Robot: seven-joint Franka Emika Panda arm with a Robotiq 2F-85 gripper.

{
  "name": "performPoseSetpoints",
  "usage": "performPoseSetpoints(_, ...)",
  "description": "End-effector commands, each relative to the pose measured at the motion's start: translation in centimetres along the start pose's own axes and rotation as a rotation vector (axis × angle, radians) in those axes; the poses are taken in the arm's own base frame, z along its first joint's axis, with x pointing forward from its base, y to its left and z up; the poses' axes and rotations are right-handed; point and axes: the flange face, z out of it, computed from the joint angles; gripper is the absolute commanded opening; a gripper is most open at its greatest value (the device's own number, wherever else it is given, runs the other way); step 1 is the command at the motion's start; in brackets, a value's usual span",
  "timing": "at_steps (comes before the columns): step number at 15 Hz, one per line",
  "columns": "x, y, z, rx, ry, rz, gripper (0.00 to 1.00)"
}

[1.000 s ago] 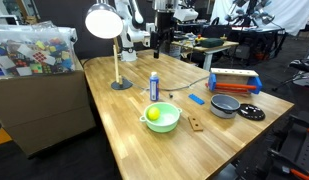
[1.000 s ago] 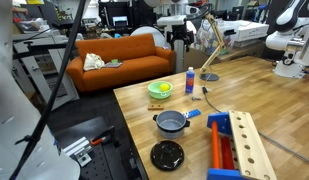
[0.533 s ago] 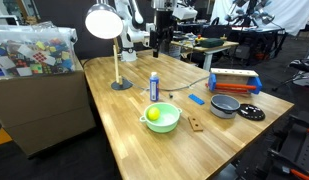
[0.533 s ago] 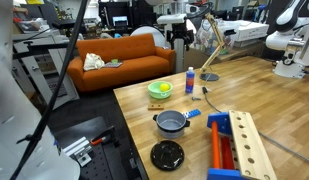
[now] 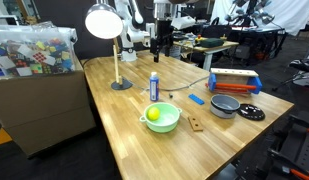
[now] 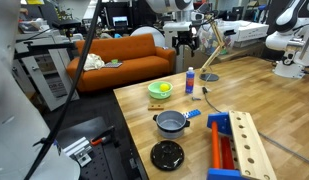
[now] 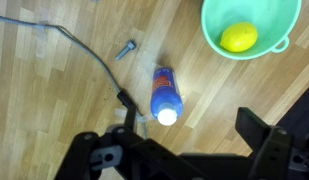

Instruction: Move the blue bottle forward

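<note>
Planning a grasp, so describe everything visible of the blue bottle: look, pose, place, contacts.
The blue bottle is small and slim, plastic by its look, with a blue body, a white label band and a reddish patch. From the wrist view its cap looks white. It stands upright on the wooden table, apart from the green bowl and the lamp base. Only the table touches it. The gripper hangs open, well above it.
</note>
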Motion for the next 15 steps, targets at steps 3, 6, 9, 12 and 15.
performPoseSetpoints(3, 2.9, -0.3, 3.0, 0.001, -0.018, -0.013, 1.0)
performPoseSetpoints(6, 4.0, -0.4, 4.8, 0.011, -0.044, -0.014, 1.0)
performPoseSetpoints(9, 4.8, 0.0, 6.4, 0.009, -0.08, -0.003, 1.0)
performPoseSetpoints(12, 4.5, 0.1, 6.9, 0.016, -0.065, 0.012, 1.0)
performPoseSetpoints(15, 4.8, 0.0, 6.8, 0.015, -0.066, 0.011, 1.0)
